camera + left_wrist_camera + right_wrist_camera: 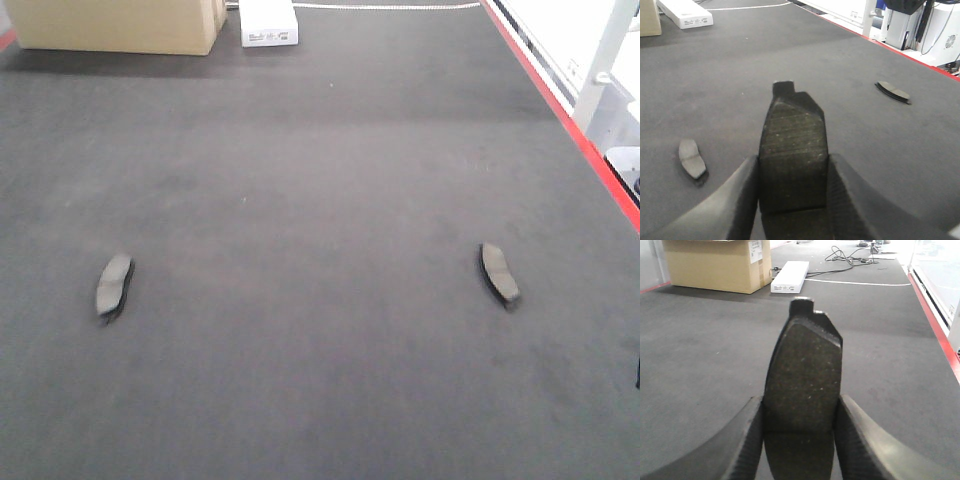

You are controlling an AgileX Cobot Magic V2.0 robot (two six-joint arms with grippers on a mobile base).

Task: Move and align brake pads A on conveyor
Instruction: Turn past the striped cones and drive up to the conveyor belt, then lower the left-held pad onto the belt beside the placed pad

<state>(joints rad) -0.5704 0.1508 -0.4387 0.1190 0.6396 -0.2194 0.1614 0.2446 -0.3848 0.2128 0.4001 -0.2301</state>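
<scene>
Nearest my left wrist camera is a brake pad clamped flat between the 2 ribbed fingers of my left gripper, its notched end pointing away from me over the conveyor. My right gripper holds a second brake pad the same way, dark speckled face up, squeezed between its fingers with the notched tip forward. So both grippers are closed narrowly on a pad each. 2 more brake pads lie flat on the charcoal belt: the left pad sits toward the belt's left side, light friction face up with its centre groove showing, long axis running roughly away from me and tilted slightly right; the right pad lies toward the belt's right red edge, tilted slightly left. The 2 are well apart, at about the same depth across the belt. From my left wrist I see the left one low on the left and the right one further off near the red edge. At the belt's far left corner stands a cardboard box, with a white box just beside it; a white cable runs along the far edge.
</scene>
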